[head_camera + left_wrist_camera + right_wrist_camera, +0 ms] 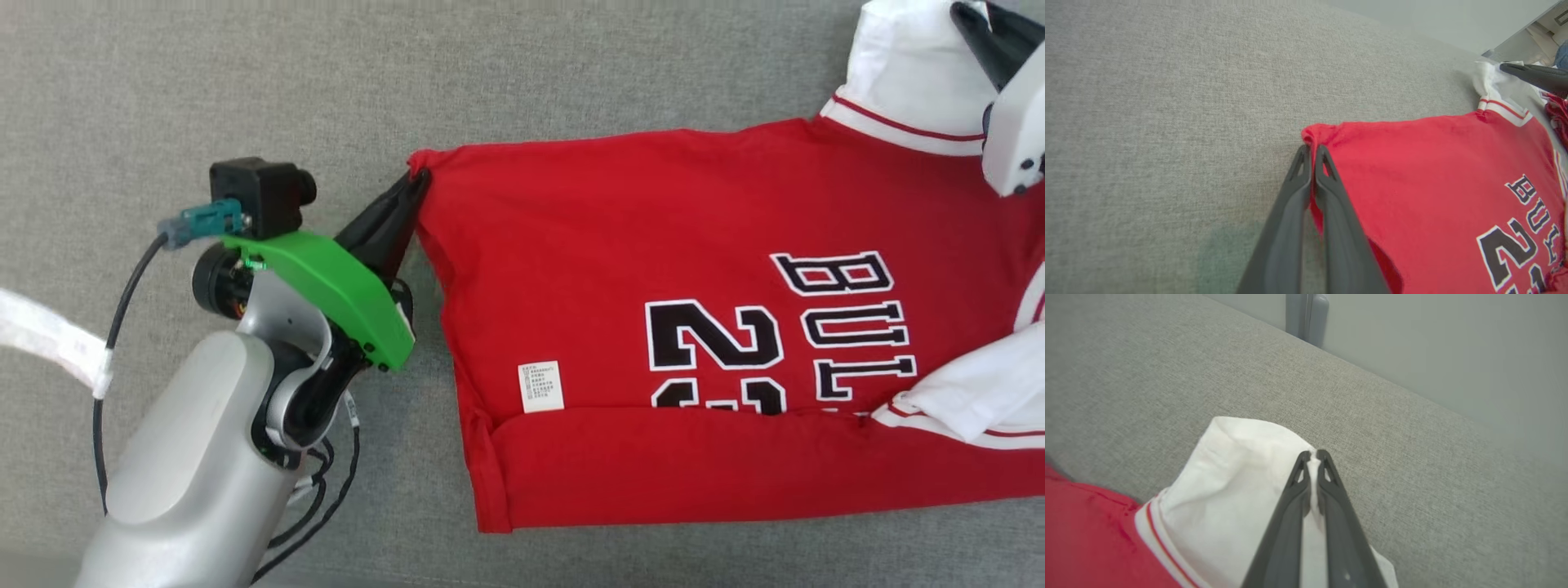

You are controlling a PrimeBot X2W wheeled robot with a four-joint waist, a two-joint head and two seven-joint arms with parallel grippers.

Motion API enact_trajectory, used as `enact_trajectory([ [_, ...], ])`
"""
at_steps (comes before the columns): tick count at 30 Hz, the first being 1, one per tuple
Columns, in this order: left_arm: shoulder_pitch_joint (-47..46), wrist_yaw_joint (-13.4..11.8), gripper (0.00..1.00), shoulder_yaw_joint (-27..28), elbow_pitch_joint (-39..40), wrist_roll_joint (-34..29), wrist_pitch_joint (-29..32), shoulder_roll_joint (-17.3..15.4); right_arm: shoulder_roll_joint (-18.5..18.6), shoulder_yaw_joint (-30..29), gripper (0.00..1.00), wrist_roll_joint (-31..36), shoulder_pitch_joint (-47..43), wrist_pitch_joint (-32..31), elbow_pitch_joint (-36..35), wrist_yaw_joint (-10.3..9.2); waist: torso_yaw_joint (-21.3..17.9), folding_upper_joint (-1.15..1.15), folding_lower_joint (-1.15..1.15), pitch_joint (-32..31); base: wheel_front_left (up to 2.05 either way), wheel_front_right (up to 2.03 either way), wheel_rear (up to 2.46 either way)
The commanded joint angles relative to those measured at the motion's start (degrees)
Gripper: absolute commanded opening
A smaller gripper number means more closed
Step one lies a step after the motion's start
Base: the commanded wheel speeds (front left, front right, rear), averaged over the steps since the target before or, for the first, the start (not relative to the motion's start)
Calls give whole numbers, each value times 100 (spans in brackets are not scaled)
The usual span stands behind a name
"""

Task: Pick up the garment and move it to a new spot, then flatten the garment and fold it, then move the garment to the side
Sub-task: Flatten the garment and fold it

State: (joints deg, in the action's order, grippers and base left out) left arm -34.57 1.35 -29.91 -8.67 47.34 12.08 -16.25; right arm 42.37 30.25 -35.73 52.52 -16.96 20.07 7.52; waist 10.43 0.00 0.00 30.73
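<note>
The garment [653, 245] is a red jersey with white sleeves and black-and-white lettering, spread on a grey fabric surface with its near edge folded over. My left gripper [418, 178] is shut on the jersey's far left corner, and in the left wrist view its two fingers [1311, 152] pinch the red cloth [1412, 171] at that corner. My right gripper [971, 20] at the top right is shut on the white sleeve [898, 73]. The right wrist view shows this gripper [1311, 455] clamping a fold of white sleeve cloth [1229, 490].
The grey fabric surface [245, 82] stretches wide to the left and behind the jersey. A white strap [49, 335] lies at the left edge beside my left arm. In the right wrist view the surface ends at a pale wall [1453, 355] with a grey upright object [1306, 318].
</note>
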Motion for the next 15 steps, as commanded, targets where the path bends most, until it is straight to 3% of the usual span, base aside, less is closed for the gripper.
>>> enact_trajectory([
  [1,187,41,0,49,71,126,-60,-56,43,-73,0,-65,-227,166,-73,-8,-276,0,0,-493,0,0,0],
  [9,932,22,0,185,440,368,-218,-278,172,-750,0,-222,-1502,854,-660,-8,-620,0,0,-1161,0,0,0],
  [15,1407,-49,0,176,714,362,-250,-467,-18,-1461,0,-153,-2731,1036,-1189,-8,-817,0,0,-1381,0,0,0],
])
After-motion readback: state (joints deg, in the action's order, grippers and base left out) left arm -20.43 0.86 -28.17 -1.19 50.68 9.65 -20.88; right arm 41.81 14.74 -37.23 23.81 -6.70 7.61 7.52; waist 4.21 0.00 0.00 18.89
